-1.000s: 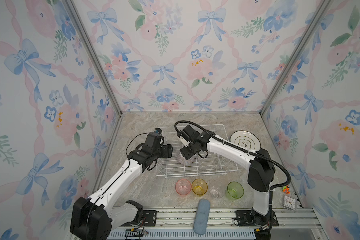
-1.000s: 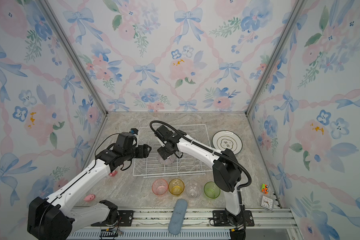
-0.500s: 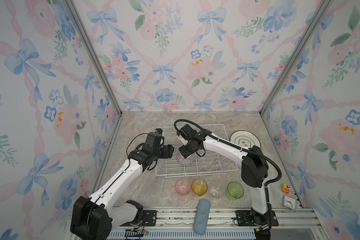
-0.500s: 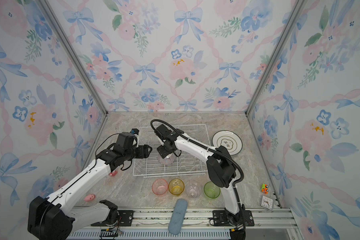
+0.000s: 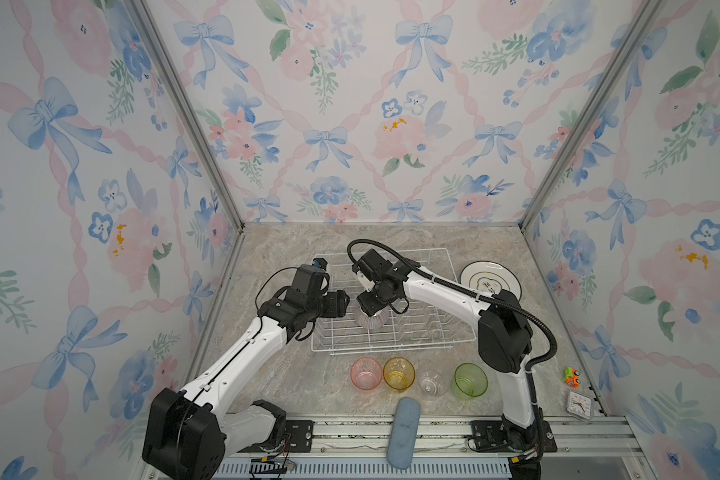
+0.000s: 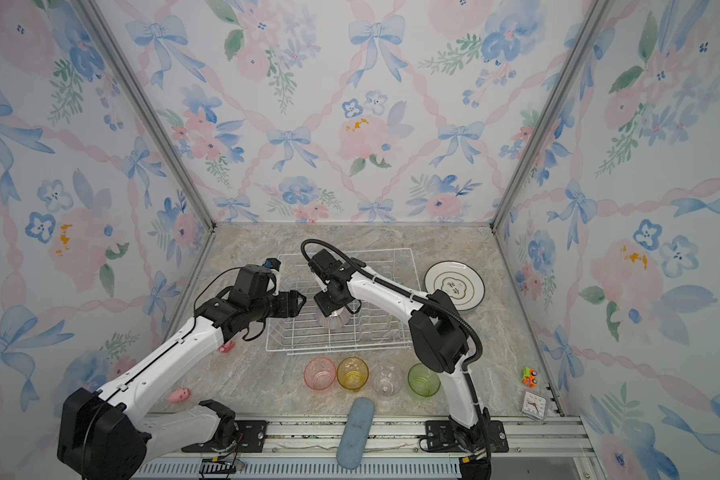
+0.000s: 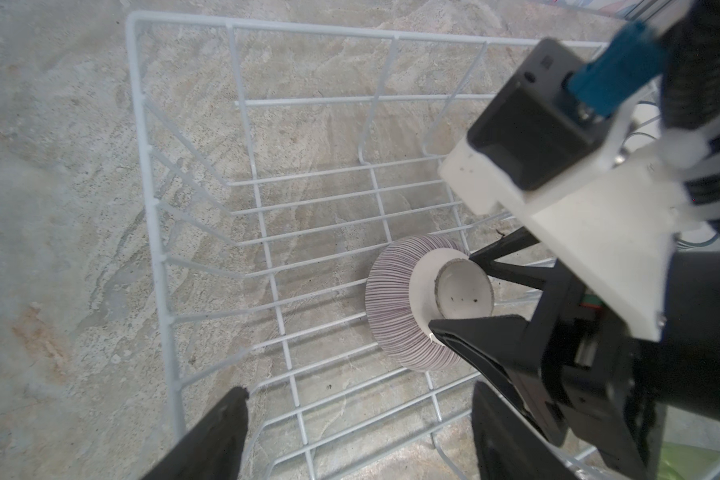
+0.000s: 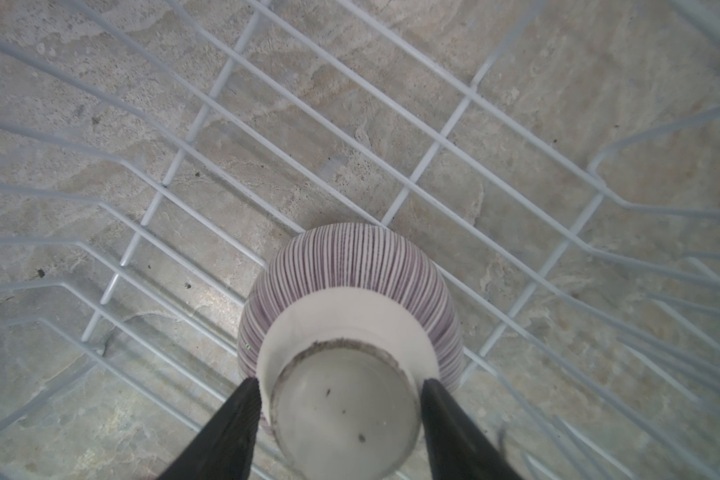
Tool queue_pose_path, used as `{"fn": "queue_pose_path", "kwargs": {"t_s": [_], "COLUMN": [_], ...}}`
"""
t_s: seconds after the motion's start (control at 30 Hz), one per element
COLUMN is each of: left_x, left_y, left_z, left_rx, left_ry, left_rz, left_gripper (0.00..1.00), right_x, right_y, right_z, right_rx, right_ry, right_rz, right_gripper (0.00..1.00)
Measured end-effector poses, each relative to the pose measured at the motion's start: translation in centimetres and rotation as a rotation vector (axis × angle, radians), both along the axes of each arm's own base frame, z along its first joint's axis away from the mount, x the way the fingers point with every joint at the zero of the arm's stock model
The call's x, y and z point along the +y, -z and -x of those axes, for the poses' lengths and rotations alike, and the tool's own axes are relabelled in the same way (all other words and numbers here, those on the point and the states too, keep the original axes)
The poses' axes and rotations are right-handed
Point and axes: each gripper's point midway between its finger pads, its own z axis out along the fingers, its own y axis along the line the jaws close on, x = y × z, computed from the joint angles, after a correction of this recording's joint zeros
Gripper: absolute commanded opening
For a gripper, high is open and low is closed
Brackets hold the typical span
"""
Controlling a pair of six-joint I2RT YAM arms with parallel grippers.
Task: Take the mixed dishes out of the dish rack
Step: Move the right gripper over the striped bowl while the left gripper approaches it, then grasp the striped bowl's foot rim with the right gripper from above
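Top views: your R gripper (image 5: 371,309) is down inside the dish rack (image 5: 427,329), near its left end, right over the striped bowl (image 5: 373,320), which sits upside down on the grid floor. You can't read the finger spacing from up here. Your L gripper (image 5: 342,303) hovers at the rack's left rim w/ fingers spread and nothing btwn them. It shows the same way in both top views (image 6: 299,301). Already out on the table (image 5: 275,374): pink tumbler (image 5: 366,372), yellow tumbler (image 5: 399,373), clear tumbler (image 5: 432,381) and green tumbler (image 5: 470,380), all upright in a row in front of the rack. A white dark-rimmed plate (image 5: 490,282) lies flat just right of the rack.

L wrist: your L fingers (image 7: 217,436) stand wide apart over the rack wires (image 7: 262,216), empty. Beyond them is the bowl (image 7: 395,299), foot ring up, w/ the R gripper (image 7: 452,291) straddling that ring.

R wrist: both R fingers (image 8: 233,424) sit either side of the bowl's (image 8: 350,274) foot ring, tips right at it. Can't tell if they're pressing or just short of contact. The bowl rests on the rack floor.
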Motion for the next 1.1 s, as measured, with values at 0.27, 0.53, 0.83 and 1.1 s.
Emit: {"fn": "queue_pose_path", "kwargs": {"t_s": [0.27, 0.53, 0.83, 1.1], "left_x": [-0.3, -0.7, -2.0, -2.7], "left_y": [0.1, 0.4, 1.4, 1.9], "left_z": [-0.2, -0.1, -0.7, -0.9], "left_rx": [0.0, -0.001, 0.017, 0.03], "left_ry": [0.009, 0.025, 0.048, 0.052], "left_rz": [0.011, 0.031, 0.083, 0.121], "left_gripper": [0.77, 0.76, 0.74, 0.74], "right_x": [0.1, -0.5, -2.1, -2.3], "right_y": [-0.1, -0.3, -0.8, -0.4], "right_z": [-0.1, -0.9, -0.9, -0.3], "right_rx": [0.015, 0.02, 0.08, 0.13], "right_ry": [0.006, 0.04, 0.106, 0.132], "right_rz": [-0.02, -0.09, -0.24, -0.304], "right_gripper": [0.38, 0.32, 0.3, 0.44]}}
